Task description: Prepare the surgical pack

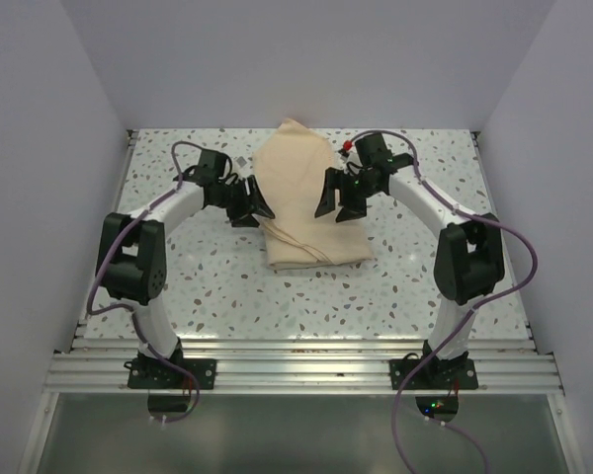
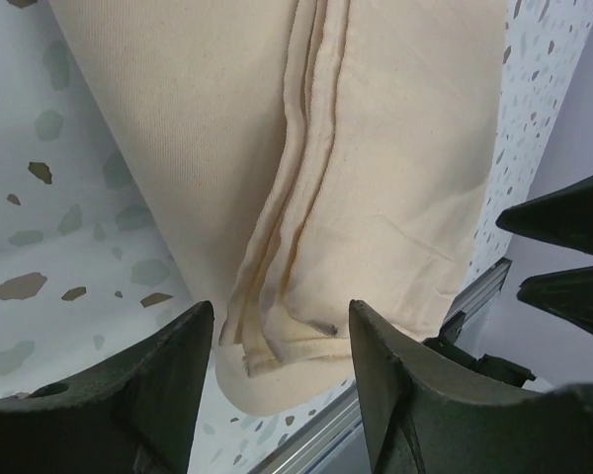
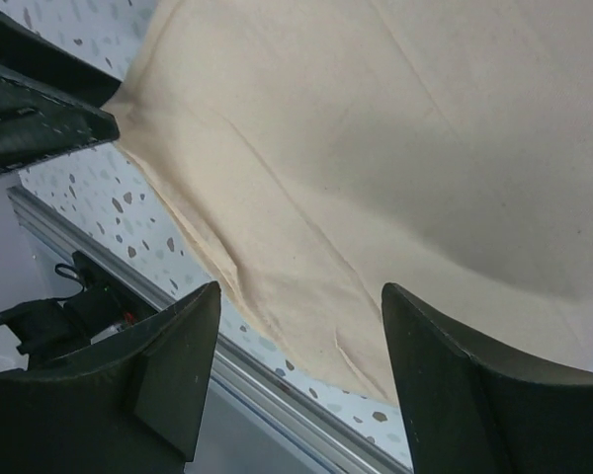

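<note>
The tan cloth (image 1: 306,197) lies folded into a bundle at the middle of the speckled table, its top corner pointing to the back. It fills the left wrist view (image 2: 376,168), where folded hem layers show, and the right wrist view (image 3: 376,168). My left gripper (image 1: 254,205) is open at the bundle's left edge, just above it. My right gripper (image 1: 338,199) is open over the bundle's right side. Neither holds anything. The steel tray, instruments, brown strips and gauze pads are out of view.
A small red and white fitting is part of the right gripper's wrist. White walls enclose the table (image 1: 227,286) on three sides. An aluminium rail (image 1: 296,360) runs along the near edge by the arm bases.
</note>
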### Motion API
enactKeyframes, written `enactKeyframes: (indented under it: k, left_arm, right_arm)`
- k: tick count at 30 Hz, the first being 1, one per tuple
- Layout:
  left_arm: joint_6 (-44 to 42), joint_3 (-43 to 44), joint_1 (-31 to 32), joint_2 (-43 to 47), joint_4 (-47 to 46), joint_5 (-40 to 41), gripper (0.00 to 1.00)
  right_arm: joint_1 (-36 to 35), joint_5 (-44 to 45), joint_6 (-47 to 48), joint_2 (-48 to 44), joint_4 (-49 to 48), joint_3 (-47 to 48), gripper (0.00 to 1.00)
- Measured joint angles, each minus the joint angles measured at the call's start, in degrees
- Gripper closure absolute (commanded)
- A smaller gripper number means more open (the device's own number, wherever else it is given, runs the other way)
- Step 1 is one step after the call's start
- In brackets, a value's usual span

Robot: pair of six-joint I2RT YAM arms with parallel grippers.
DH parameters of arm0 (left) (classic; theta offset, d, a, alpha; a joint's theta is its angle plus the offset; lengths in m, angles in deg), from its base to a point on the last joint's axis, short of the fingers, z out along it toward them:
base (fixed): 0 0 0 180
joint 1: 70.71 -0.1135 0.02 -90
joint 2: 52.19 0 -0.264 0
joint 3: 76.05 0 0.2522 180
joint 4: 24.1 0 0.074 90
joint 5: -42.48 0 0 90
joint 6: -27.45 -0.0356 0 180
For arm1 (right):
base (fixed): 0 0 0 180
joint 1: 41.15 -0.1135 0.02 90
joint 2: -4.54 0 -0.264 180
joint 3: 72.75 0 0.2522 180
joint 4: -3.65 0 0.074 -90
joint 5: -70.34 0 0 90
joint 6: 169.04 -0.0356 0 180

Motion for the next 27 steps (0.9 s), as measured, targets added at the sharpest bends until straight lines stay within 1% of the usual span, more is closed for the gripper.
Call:
enactKeyframes:
  k: [6,9,12,13,14,15,20,27]
  left_arm:
    - [1.0,0.9,0.0,-2.2,-0.2,-0.9,0.41]
    - [1.5,0.9,0.0,-2.9,-0.2,-1.4,0.5]
    - [2.0,0.9,0.0,-3.1,-0.3,-2.0,0.67]
    - [2.4,0.9,0.0,-3.1,-0.5,-2.4,0.82]
    - [3.1,0.9,0.0,-3.1,-0.7,-2.8,0.94]
    - [3.5,0.9,0.0,-3.1,-1.1,-3.4,1.0]
    - [4.3,2.7,0.0,-3.1,-2.1,-5.4,1.0]
    - [3.2,14.6,0.3,-3.1,-3.3,-6.2,1.0]
  right_arm:
    - [0.0,-1.6,0.6,-0.1,-0.2,-5.1,0.34]
    - [0.0,-2.5,0.8,-0.1,-0.3,-6.1,0.35]
    - [0.0,-2.7,0.9,-0.1,-0.4,-6.4,0.35]
    - [0.0,-2.7,1.0,-0.1,-0.5,-6.4,0.35]
    - [0.0,-2.7,1.0,-0.1,-0.5,-6.4,0.35]
    - [0.0,-2.7,1.1,-0.1,-0.5,-6.4,0.36]
    - [0.0,-2.7,1.3,-0.1,-0.5,-6.4,0.36]
    - [0.0,-2.8,1.5,-0.8,-0.5,-6.7,0.38]
